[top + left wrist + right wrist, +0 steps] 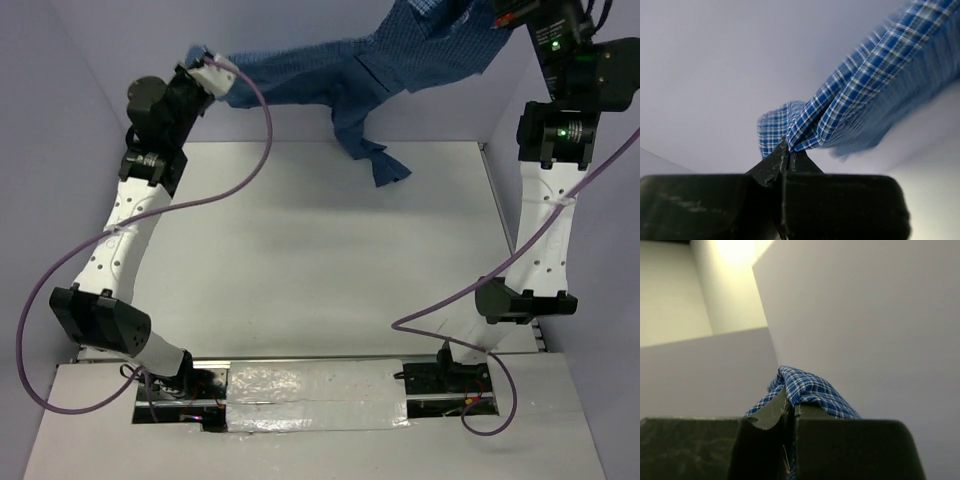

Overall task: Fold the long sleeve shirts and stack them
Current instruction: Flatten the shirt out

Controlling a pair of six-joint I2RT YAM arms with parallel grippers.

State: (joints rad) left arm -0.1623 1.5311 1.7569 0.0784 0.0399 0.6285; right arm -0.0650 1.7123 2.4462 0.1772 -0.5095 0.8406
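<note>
The long sleeve shirt point(400, 60), blue finely checked cloth, hangs stretched in the air across the back of the table between my two grippers. A sleeve with its cuff point(385, 165) dangles from its middle down to the table's far edge. My left gripper point(207, 62) is shut on one end of the shirt; in the left wrist view the cloth point(860, 95) runs up and right from the gripper point(788, 150). My right gripper point(500, 12) is shut on the other end at the top right; the right wrist view shows a bunch of cloth point(805, 387) over the gripper point(791, 402).
The white table point(320, 250) lies below the shirt, with grey walls point(100, 60) close behind and at both sides. Purple cables point(250, 150) loop off both arms over the table. A foil-covered strip point(315, 400) lies between the arm bases at the near edge.
</note>
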